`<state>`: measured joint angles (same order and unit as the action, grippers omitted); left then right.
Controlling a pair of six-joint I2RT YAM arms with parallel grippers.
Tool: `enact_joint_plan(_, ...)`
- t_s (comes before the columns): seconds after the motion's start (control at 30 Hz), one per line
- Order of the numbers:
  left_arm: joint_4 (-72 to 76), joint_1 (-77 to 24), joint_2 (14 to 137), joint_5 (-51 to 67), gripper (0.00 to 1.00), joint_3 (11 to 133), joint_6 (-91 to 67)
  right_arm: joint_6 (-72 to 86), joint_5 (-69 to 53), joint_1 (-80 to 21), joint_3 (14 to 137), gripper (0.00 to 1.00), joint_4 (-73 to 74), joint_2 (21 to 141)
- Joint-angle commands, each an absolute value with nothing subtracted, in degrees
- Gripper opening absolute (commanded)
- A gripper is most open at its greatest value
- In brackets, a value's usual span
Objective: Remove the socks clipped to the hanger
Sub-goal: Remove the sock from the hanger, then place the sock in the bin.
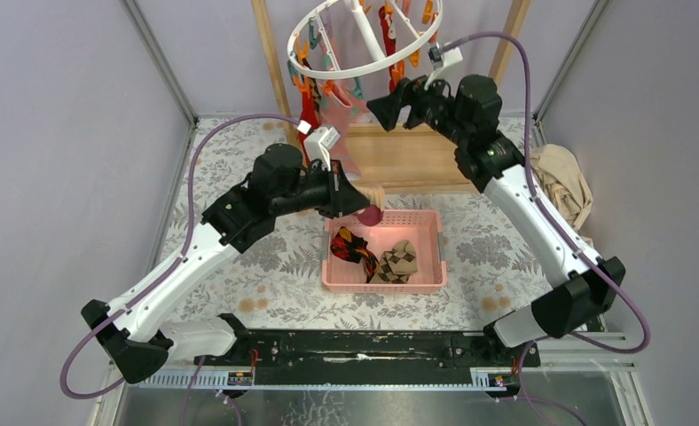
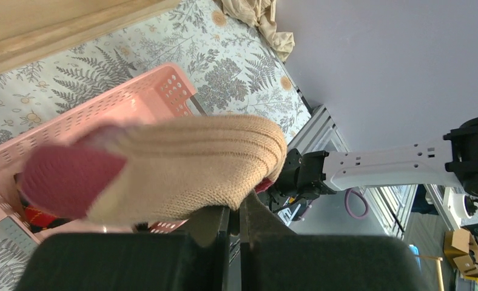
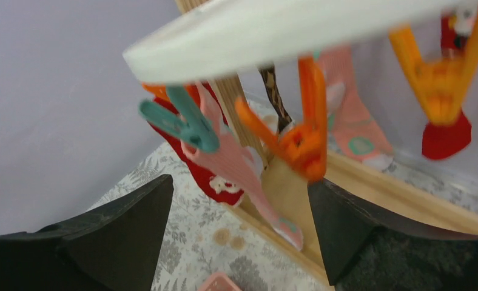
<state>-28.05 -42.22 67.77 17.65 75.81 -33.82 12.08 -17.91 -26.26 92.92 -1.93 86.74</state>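
Socks (image 3: 227, 160) on the hanger (image 3: 273, 30) look soft and light, best pinched just below a clip (image 3: 303, 142); left gripper (image 2: 233, 218) clamps a tan sock (image 2: 182, 163), right gripper (image 3: 236, 188) stands apart.

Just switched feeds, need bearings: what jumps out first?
The white hanger hangs at the back centre, pink and red socks clipped under it, with the open right gripper beside it. Below, the left gripper holds a tan sock over the pink basket, with argyle socks inside.

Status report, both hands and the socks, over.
Left hand shut on tan sock above pink basket. Right hand open at hanger. Red sock, pink sock clipped. Orange clip dangling before right hand.
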Motion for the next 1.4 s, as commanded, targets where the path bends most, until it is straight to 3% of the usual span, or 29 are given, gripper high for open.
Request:
enact_joint_plan(0.0, -23.74, -43.02, 69.22, 20.27, 0.06, 73.97, -34.51, 13.88, -13.01, -26.55, 85.45, 0.9, -2.73, 79.14)
enact_joint_plan(0.33, -13.88, -46.48, 77.17, 21.25, 0.06, 69.61, -36.69, 16.04, -1.01, -25.55, 76.1, 0.95, 7.72, 70.59)
enact_joint_plan(0.63, -6.05, -50.08, 86.85, 20.28, 0.07, 68.59, -37.63, 19.06, -1.63, -23.05, 68.28, 0.96, 10.28, 65.08)
enact_joint_plan(0.93, -3.47, -50.4, 97.42, 13.59, 0.21, 70.02, -33.33, 19.86, -3.16, -21.73, 65.14, 0.95, 11.46, 63.35)
enact_joint_plan(1.23, -6.62, -50.36, 102.19, 10.9, 0.56, 72.58, -27.44, 20.66, -4.48, -21.62, 63.52, 0.94, 11.77, 63.11)
enact_joint_plan(1.37, -6.82, -50.36, 97.67, 11.35, 0.62, 71.86, -26.66, 20.77, -4.21, -21.53, 63.33, 0.94, 11.65, 63.35)
